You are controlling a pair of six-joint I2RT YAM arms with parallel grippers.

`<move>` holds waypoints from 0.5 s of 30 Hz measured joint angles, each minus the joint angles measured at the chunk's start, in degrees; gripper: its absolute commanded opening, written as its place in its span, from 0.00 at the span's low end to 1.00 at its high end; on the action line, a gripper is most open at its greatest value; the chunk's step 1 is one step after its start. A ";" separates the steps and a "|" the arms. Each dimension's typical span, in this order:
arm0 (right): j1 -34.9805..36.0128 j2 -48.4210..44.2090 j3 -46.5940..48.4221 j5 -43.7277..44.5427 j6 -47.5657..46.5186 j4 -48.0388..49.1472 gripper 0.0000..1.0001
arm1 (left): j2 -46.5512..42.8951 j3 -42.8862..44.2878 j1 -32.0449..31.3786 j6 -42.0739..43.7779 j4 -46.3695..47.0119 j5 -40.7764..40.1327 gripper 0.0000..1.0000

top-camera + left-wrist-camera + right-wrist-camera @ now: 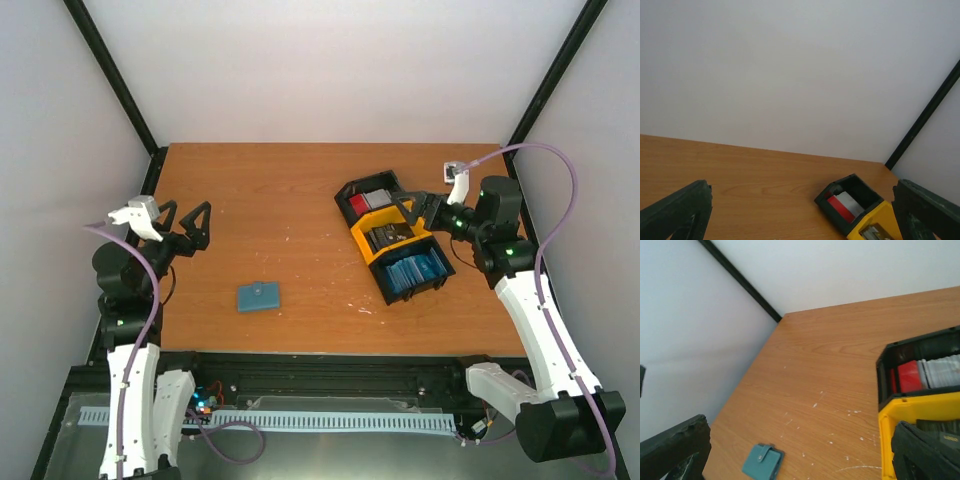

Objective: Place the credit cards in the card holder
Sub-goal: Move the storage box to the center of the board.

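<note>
The card holder (259, 296), a closed blue-grey wallet with a snap tab, lies flat near the table's front and also shows in the right wrist view (762, 462). Red credit cards (359, 204) stand in the far compartment of a black-and-yellow tray (362, 240), beside grey ones (378, 198). The red cards also show in both wrist views (840, 208) (910, 376). My left gripper (185, 216) hangs open at the table's left side, above the wood and apart from everything. High above the tray, my right gripper (414, 210) is open with nothing in it.
The tray's near compartment holds blue cards (415, 268). The tray lies at an angle on the right half of the table (290, 190). White walls and black frame posts (120, 75) close in the back and sides. White scuff marks (816, 404) dot the wood.
</note>
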 measured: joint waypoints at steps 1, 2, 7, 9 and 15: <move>0.22 0.00 0.00 -0.87 -0.26 0.31 0.97 | 0.22 -0.02 0.11 -0.50 0.74 0.59 1.00; 0.48 0.00 0.00 -1.64 -0.50 0.61 0.97 | 0.46 -0.09 0.20 -1.03 1.44 1.18 1.00; 5.64 0.66 0.00 -4.39 -2.58 1.68 0.96 | 1.95 -0.26 0.50 -4.74 2.80 3.76 1.00; 9.73 1.79 -0.02 -4.39 -3.10 1.95 0.94 | 2.91 -0.35 0.55 -6.14 2.99 4.72 1.00; 25.92 10.73 -1.07 3.61 -2.97 1.46 0.87 | 3.61 -3.89 0.74 -7.52 4.17 9.29 1.00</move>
